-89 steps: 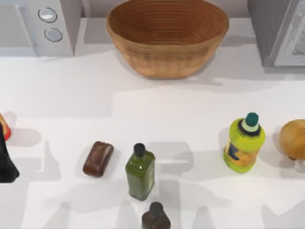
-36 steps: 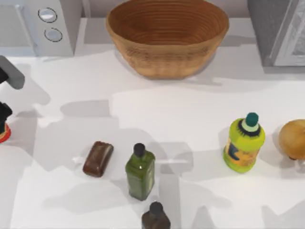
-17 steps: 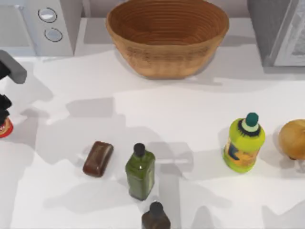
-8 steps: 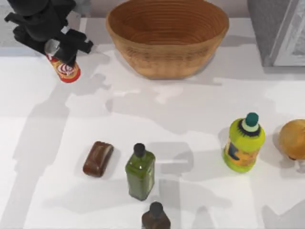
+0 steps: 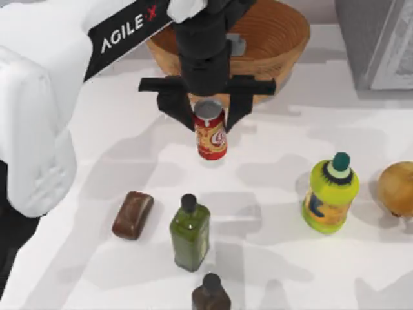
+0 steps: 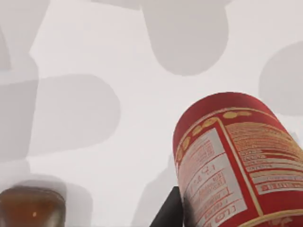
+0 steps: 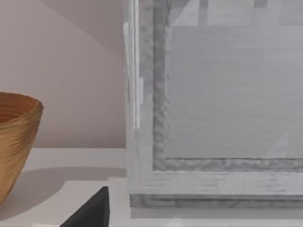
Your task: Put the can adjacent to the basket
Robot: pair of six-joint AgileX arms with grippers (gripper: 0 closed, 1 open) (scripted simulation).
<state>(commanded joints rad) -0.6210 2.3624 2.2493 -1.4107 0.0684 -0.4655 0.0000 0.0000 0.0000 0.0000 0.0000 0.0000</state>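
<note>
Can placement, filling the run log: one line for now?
left gripper: holds can | place: in front of basket | released: no

Left arm [image 5: 45, 97]: bulky white shell, upper left of frame; black band lettered "AGILE X", the X seemingly red. Left gripper [image 5: 208, 116]: black body, flat crossbar, two black fingers [image 5: 173, 111].

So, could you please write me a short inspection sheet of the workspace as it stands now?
Surface: white table, shadowed.
Job's things: can held in front of the basket.
Clutter: brown block, green bottle, dark bottle, yellow-green bottle, round tan item.
End effectors: left end effector shut on the can; right end effector black fingertip seen, nothing visible held.
Cables: nothing seen.
Surroundings: grey cabinet.
</note>
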